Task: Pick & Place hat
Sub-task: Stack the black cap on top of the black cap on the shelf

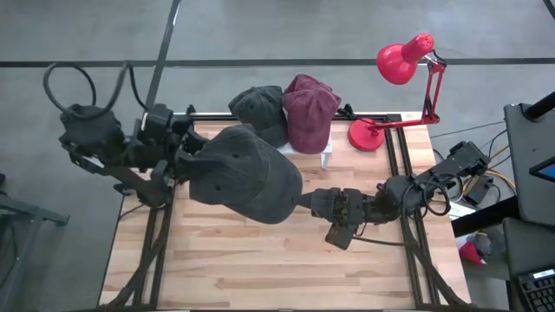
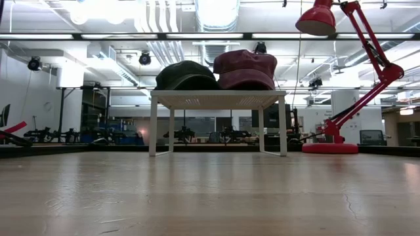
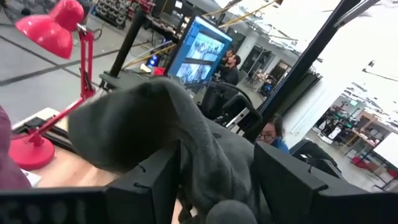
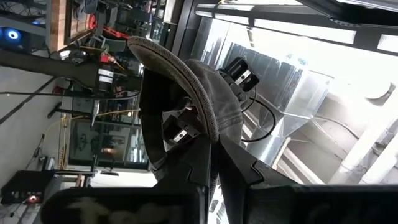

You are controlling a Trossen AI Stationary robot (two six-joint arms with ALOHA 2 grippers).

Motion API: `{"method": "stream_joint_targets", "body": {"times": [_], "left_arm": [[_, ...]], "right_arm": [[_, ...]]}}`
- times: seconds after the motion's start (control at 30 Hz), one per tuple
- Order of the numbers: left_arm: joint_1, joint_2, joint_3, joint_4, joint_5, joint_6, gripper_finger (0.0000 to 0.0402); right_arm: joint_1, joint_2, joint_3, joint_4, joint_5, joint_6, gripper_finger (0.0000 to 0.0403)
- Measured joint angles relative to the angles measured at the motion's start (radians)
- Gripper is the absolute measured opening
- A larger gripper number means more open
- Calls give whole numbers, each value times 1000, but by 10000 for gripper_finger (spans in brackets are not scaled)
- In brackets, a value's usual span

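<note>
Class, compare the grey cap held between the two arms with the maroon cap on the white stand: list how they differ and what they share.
The grey cap is dark grey; the maroon cap is dark red. The grey cap hangs above the table, with the right end effector shut on its edge and the left end effector at its other side; the maroon cap rests on the white stand beside a third, dark cap. Both are soft caps.

Likely robotics lab, ceiling ducts [image 2: 216, 13], monitor [image 3: 199, 53], equipment racks [image 2: 98, 115]

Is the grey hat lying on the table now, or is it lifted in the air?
Lifted. The grey hat hangs between the left gripper and right gripper; the low view shows bare table in front.
</note>
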Motion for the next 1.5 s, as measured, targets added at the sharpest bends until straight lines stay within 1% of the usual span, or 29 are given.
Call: {"method": "stream_joint_targets", "body": {"times": [0.3, 0.4, 0.5, 0.63, 0.67, 0.93, 1.07, 1.2, 1.33, 1.5], "left_arm": [[0, 29, 4, 32, 18, -2, 202], [0, 27, 20, 34, 23, -5, 188], [0, 25, 29, 33, 25, 34, 140], [0, 28, 29, 30, 25, 108, 39], [0, 29, 29, 30, 24, 122, 27], [0, 29, 29, 30, 21, 168, 28], [0, 28, 29, 30, 24, 168, 28], [0, 28, 36, 28, 38, 170, 29], [0, 24, 45, 22, 38, 180, 30], [0, 14, 57, -46, 39, 171, 30]], "right_arm": [[0, 0, 0, 0, 0, 9, 13], [0, 0, 0, 0, 0, 56, 13], [0, 0, -1, 0, -1, 80, 13], [0, 0, -2, -1, -2, 79, 13], [0, 0, -3, -1, -2, 80, 13], [-11, 0, -4, -15, -9, 83, 19], [-28, 0, -4, -53, -10, 124, 50], [-53, 0, -4, -53, -10, 190, 86], [-75, 0, -16, -59, -9, 304, 116], [-103, 0, -36, -99, -10, 459, 144]]}}
